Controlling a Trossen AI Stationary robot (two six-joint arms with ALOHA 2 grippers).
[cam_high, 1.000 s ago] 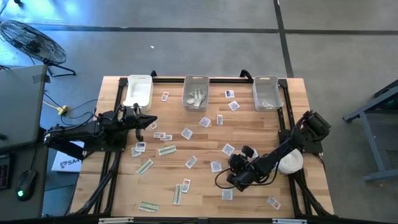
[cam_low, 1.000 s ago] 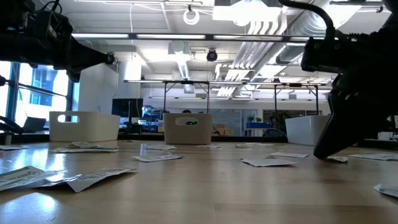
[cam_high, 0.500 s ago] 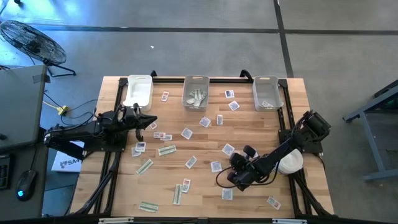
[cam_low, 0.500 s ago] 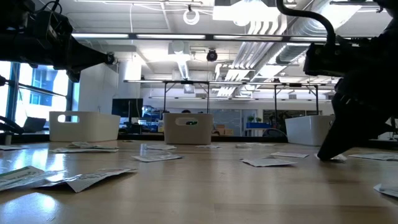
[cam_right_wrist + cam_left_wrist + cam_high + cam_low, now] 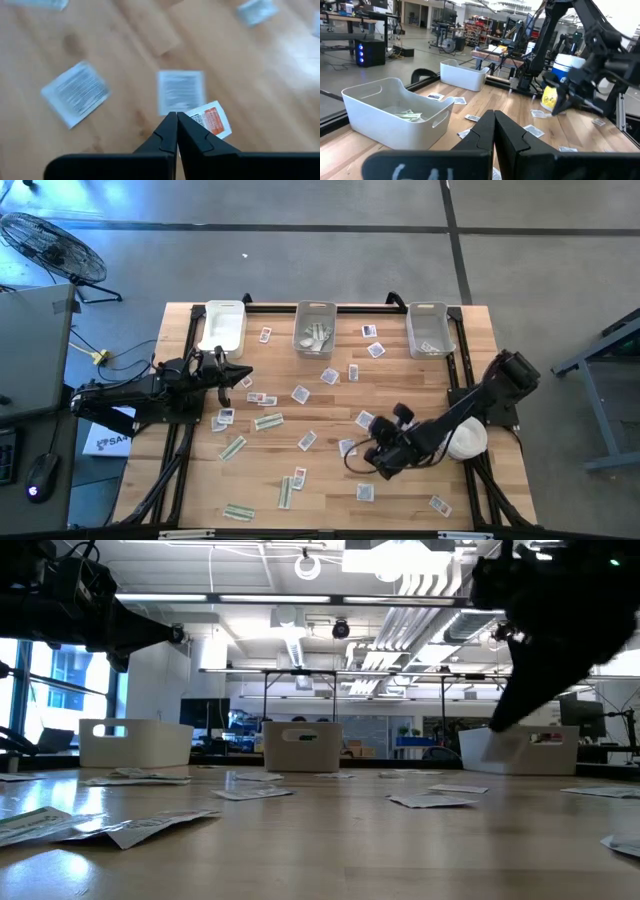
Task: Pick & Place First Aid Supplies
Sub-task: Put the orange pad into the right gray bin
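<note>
**Holding a red-marked packet above the tabletop**

Hovering over the right half of the tabletop (image 5: 320, 475), the right end effector (image 5: 372, 453) has its fingers (image 5: 172, 132) pressed together on a white packet with an orange-red mark (image 5: 212, 119), pinched at one edge. Below it on the wood lie two more white packets, one straight under the fingertips (image 5: 180, 92) and one off to the side (image 5: 76, 93). From the low camera the arm hangs well clear of the surface.

Other first aid packets (image 5: 301, 394) and pale green strips (image 5: 268, 421) lie scattered across the wood, mostly in the middle and left. Three bins stand along the far edge: left (image 5: 222, 326), middle (image 5: 315, 329) and right (image 5: 430, 328). A white round tub (image 5: 468, 440) sits beside the right arm.

The left end effector (image 5: 246, 377) waits over the left side, its fingers (image 5: 490, 131) closed together on nothing.
</note>
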